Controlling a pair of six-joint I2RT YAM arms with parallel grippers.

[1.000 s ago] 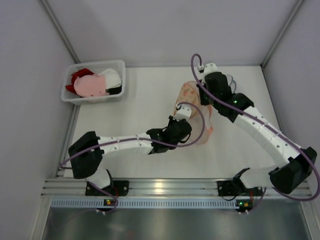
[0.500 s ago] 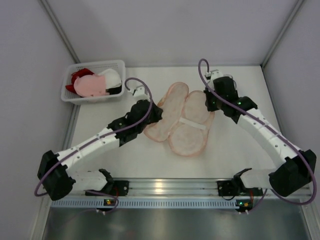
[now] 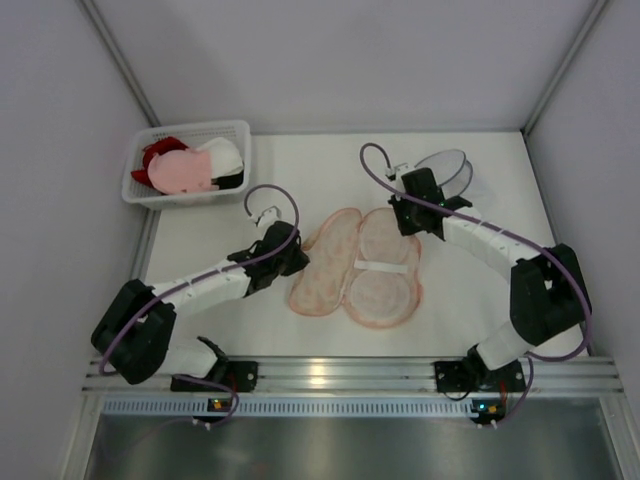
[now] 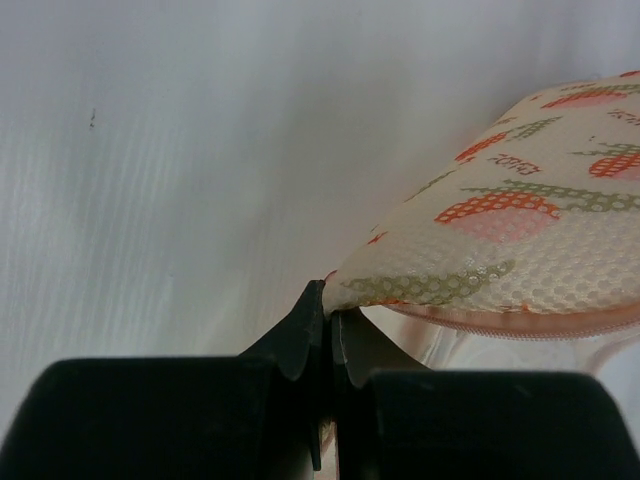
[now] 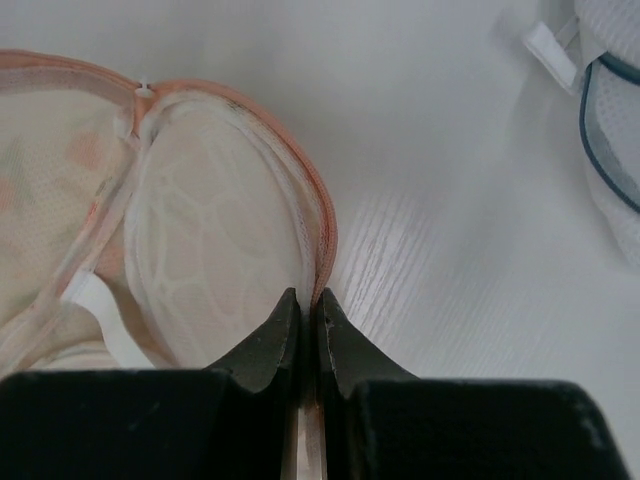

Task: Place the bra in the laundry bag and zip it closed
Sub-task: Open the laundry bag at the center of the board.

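The peach floral laundry bag (image 3: 360,268) lies unzipped on the table, spread flat in two round halves. My left gripper (image 3: 298,252) is shut on the edge of the left half; the left wrist view shows that gripper (image 4: 328,300) pinching the patterned mesh of the laundry bag (image 4: 520,240). At the upper right rim, my right gripper (image 3: 404,218) is shut on the zip edge, and the right wrist view shows that gripper (image 5: 308,300) nipping the orange rim of the laundry bag (image 5: 210,240). The pale pink bra (image 3: 185,170) rests in the basket at the back left.
A white basket (image 3: 243,128) in the back left corner holds red, black and white garments besides the bra. A grey mesh bag (image 3: 445,170) lies behind the right arm, and that mesh bag (image 5: 610,120) shows in the right wrist view. Walls close in on both sides.
The bag was bunched up between the arms a second ago. The left gripper swung left with one edge, and the bag now lies unfolded flat, a little nearer the arms.
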